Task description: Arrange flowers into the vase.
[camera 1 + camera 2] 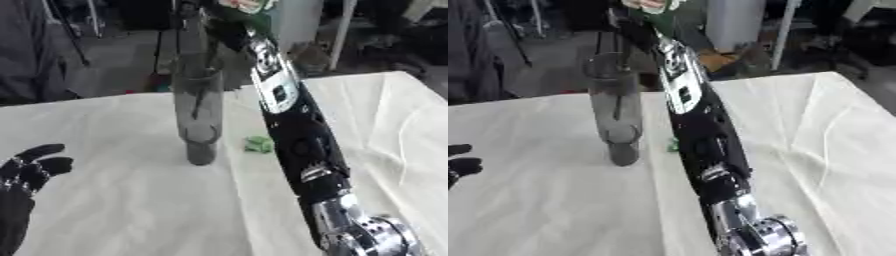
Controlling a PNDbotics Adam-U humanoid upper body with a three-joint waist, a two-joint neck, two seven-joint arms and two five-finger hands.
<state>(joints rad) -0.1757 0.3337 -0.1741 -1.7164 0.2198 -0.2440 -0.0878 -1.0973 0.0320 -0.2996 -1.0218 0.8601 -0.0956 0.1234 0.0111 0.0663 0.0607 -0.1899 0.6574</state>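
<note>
One tall vase [198, 117] of dark, see-through glass stands upright on the white cloth-covered table [122, 200], a little left of the middle, with its heavy base on the cloth and its open mouth near the table's far edge as the head camera sees it. The right arm [297, 145] reaches from the lower right diagonally up past the vase, just beside its right side, and the right hand [642, 27] sits at the very top of the view, above and slightly right of the vase mouth. That hand seems to be closed round one flower stem [661, 17], with a pale pinkish bloom [651, 4] and some green leaf showing right at the frame's top edge, though the blur there makes the grip hard to read. A thin dark line inside the glass may be a stem already in the vase, but that is not certain. One small green scrap [259, 144], perhaps a leaf, lies on the cloth just right of the vase base, partly hidden behind the arm. The left hand [31, 170] rests at the lower left, fingers up and spread apart, holding nothing and well apart from the vase.
</note>
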